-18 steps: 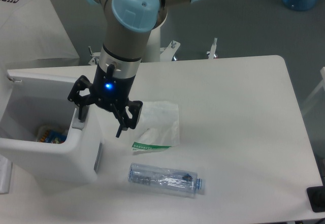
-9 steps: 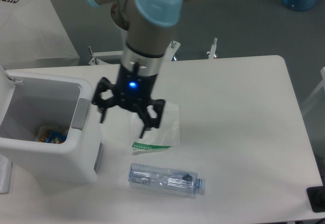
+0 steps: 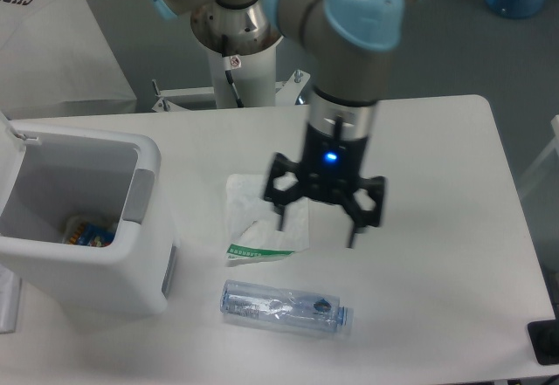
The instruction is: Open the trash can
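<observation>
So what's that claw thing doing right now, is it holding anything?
Gripper: open and holding nothing, hanging above the table away from the trash can.

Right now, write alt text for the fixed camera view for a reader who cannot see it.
A white trash can stands open at the table's left edge, with colourful litter inside. The robot's gripper hangs open and empty over mid-table, beside a crumpled white wrapper; a clear plastic bottle lies nearer the front.
</observation>
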`<state>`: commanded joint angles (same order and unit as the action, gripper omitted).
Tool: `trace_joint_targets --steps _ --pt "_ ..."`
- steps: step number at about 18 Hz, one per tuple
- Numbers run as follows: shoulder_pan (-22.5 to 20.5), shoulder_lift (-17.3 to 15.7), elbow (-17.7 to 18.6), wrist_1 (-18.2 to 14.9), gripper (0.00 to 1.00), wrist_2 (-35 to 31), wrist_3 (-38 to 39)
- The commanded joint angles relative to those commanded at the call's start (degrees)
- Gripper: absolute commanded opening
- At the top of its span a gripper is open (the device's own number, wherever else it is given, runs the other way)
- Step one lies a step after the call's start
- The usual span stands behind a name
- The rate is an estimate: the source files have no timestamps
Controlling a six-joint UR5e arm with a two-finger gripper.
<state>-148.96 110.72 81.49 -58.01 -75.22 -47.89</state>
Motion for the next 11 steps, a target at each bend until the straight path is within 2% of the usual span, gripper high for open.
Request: trace_joint_targets --steps 4,5,8,9,11 --pt "-1.42 6.24 -4.22 -0.96 1.00 -4.39 -7.72" --pt "-1.42 8.00 -6.67 -2.45 1.00 -7.10 -11.23" --pt "-1.51 10.91 -13.35 -11.40 1.00 -9.93 -18.53" --pt "-1.60 11.35 -14.42 -12.99 1.00 -10.81 -20.82" --pt "-1.95 11.44 -14.60 -13.45 1.00 -11.87 -23.38"
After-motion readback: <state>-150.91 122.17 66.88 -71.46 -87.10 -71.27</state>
